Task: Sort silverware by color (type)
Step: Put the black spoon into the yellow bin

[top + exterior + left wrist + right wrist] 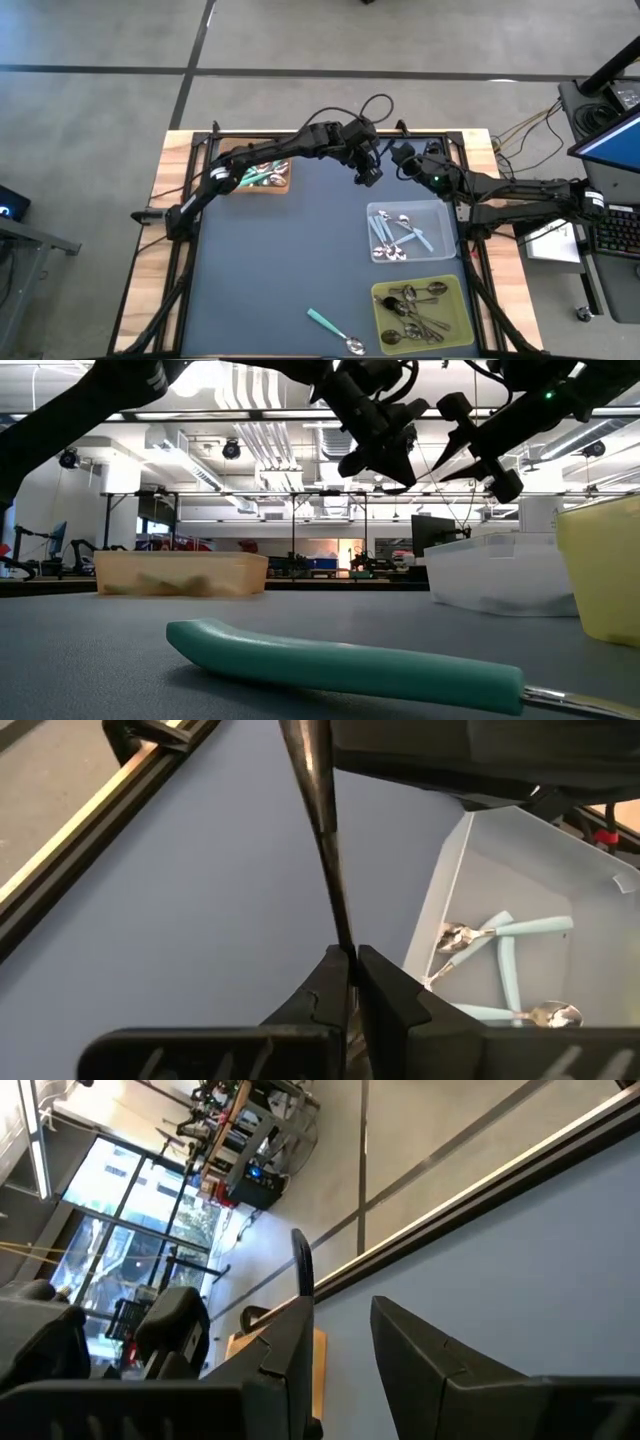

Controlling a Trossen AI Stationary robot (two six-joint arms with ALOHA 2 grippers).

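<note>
Dark-handled spoon (322,840) clamped in left tool (350,960), raised over far middle of desk (290,260). Right tool (340,1315) just beside it, fingers parted with a gap, holding nothing. Light blue spoons (395,232) inside clear tray (445,215) on right; metal ones in green tray (455,290) nearer. Teal spoon (335,331) lying loose at near edge. More in tan tray (284,186) far left.

A teal-handled spoon (335,331) lay flat and alone on the counter (280,260). Light-blue spoons (396,232) lay jumbled in the clear bin (452,240), dark metal spoons (415,308) in the yellow-green bin (385,330), and teal spoons (262,173) in the tan bin (252,187).
</note>
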